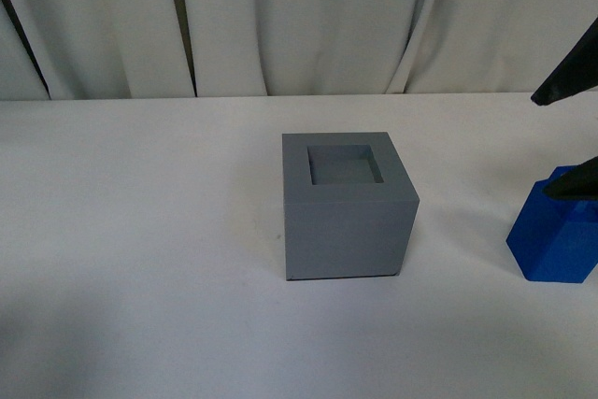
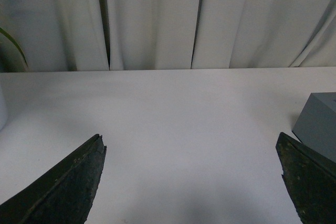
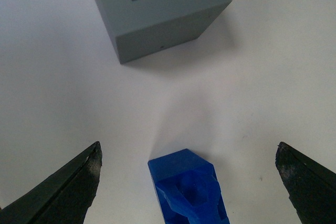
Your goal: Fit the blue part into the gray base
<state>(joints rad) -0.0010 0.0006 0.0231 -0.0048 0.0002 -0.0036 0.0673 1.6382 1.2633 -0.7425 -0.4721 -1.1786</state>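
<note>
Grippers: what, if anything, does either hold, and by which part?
Nothing is held. The right gripper is open, not touching the blue part; the left gripper is open too.

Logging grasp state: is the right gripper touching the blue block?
Apart. The right wrist view shows the right gripper open wide around the blue block, with bare table visible on both sides of the block.

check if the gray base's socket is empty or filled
Empty. The front view shows the bare floor of the socket in the gray base, and the blue part stands apart on the table.
</note>
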